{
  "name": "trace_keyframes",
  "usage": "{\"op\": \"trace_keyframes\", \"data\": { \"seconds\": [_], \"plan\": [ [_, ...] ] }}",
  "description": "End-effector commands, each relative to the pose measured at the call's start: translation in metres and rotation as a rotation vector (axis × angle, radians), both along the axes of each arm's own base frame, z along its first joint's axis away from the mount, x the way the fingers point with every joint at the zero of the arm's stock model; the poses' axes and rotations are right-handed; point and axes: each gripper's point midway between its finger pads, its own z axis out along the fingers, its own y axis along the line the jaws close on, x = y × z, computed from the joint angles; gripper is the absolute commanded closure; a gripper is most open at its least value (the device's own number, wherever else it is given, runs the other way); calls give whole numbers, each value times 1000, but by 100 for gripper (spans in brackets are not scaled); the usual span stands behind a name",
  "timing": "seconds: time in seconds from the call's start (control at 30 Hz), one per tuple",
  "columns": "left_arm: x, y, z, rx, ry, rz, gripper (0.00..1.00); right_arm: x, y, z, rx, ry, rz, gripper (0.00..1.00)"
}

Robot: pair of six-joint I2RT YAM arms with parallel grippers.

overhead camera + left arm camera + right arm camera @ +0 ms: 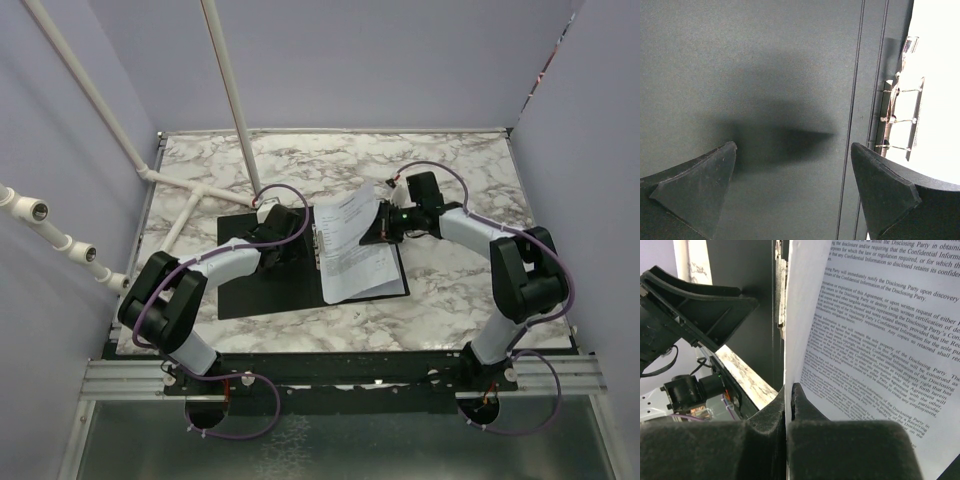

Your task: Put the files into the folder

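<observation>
Nearest the right wrist lens, the right gripper [790, 390] is seen closed hard on one edge of the files [865, 340], with the printed sheets pinched between its fingers and no gap left. From above, the folder [250, 295] is shown lying open on the marble table [460, 300], black inside up. The files are spread over its right half, and the far part is held raised off the cover by the right gripper.

The left gripper [790, 185] is held over the bare left half, its jaws spread wide with nothing between them. Whether the cover is touched cannot be told.

The task is judged well along but not finished. The folder has been opened and the sheets brought over the right leaf, but they are not yet laid flat or released. They have not been fixed at the silver clip [900, 120]. Whether the cover is to be closed cannot be told.

The spine-side edge of the paper is seen close beside the clip, so little room is left there. The near corner is judged to reach about to the folder's near edge. Bare marble is left to the right and beyond the folder for a withdrawal. On the far left, room is limited by the white pipe frame [190, 200], and the left gripper stands just beside the spine.
</observation>
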Motion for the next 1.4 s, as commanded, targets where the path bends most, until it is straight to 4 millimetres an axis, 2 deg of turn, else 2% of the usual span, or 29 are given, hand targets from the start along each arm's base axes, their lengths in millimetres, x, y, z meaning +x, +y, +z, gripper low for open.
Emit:
{"op": "trace_keyframes", "data": {
  "seconds": [0.0, 0.33, 0.47, 0.57, 0.67, 0.77, 1.13, 1.37],
  "plan": [
    [-15, 7, -22, 27, 62, -3, 1, 7, 0, -14, 5, 11, -15, 100],
    [-15, 7, -21, 24, 60, -12, 1, -1, -5, -35, -28, 48, -16, 98],
    [-15, 5, -22, 20, 63, -13, 1, -5, -10, -43, -49, 55, -32, 85],
    [-16, 5, -24, 16, 68, -17, 1, -4, -14, -49, -81, 52, -51, 70],
    [-17, 4, -24, 12, 70, -18, 1, 1, -19, -53, -117, 46, -69, 58],
    [-17, 4, -24, 10, 68, -19, 1, 8, -23, -53, -154, 31, -89, 51],
    [-17, 2, -23, 6, 67, -25, 1, 30, -48, -46, -324, -32, -174, 35],
    [-16, 1, -22, 1, 64, -28, 1, 21, -51, -47, -328, -17, -179, 34]
  ]
}}
